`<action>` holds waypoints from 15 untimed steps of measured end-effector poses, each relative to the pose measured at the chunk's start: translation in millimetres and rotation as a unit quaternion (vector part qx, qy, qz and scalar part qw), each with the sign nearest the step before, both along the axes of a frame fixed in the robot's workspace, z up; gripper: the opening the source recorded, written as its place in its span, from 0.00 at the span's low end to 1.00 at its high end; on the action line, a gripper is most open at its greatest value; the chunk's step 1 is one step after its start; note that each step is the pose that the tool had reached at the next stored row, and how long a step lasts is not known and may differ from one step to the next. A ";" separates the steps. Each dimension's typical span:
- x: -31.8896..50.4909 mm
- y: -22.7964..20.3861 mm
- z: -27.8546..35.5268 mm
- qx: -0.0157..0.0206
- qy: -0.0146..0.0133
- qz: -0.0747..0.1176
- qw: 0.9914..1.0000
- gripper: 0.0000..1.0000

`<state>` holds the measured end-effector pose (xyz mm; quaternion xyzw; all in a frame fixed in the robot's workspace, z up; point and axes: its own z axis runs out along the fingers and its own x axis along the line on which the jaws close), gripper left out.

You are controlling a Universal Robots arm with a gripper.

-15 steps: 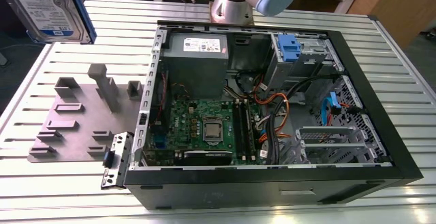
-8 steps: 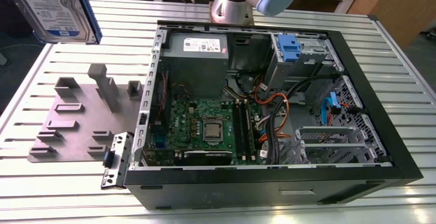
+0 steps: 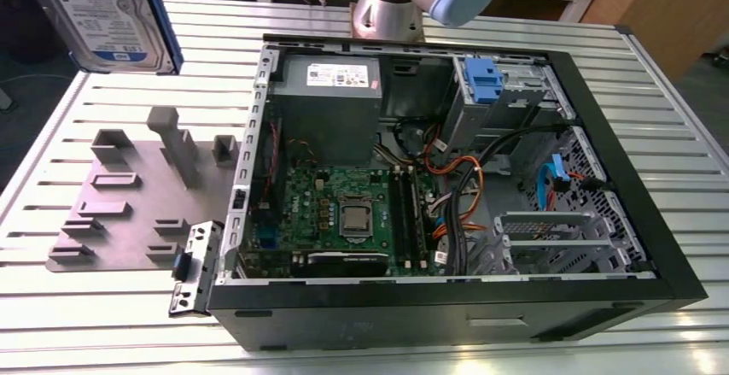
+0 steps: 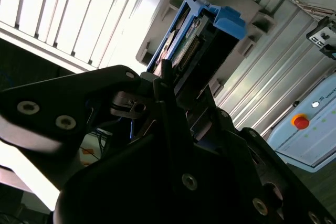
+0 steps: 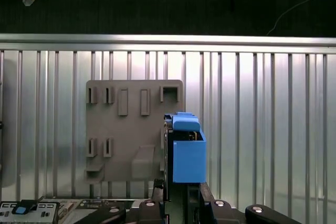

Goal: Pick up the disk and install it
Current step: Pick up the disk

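Holding one end of the flat silver-grey metal disk (image 5: 186, 156) with its blue plastic carrier rail, the black tool (image 5: 181, 198) is clenched on it, and in both wrist views the disk stands out edge-on from between the fingers (image 4: 160, 85). In the exterior view the disk (image 3: 101, 12) hangs in the air at the exterior view's left, with its white-and-blue label turned to the camera. It is above the ribbed metal counter (image 3: 102, 324) and well apart from the open black computer case (image 3: 638, 221). On the counter beside the case lies a flat grey plastic holder plate with raised slots (image 3: 125, 196). Inside the case there are a green motherboard (image 3: 341, 213), a grey power supply box (image 3: 330, 93) and a small blue plastic clip (image 3: 483, 80) at the drive bay.
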<state>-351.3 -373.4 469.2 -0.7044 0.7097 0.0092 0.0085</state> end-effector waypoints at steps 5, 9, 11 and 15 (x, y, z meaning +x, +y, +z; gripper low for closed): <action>9.0 0.0 0.0 0.000 0.000 0.000 1.000 0.35; 10.3 0.0 -0.1 0.000 0.000 0.000 1.000 0.35; 10.4 0.0 0.8 0.000 0.000 0.000 1.000 0.35; 10.4 0.0 6.1 0.000 0.000 0.000 1.000 0.35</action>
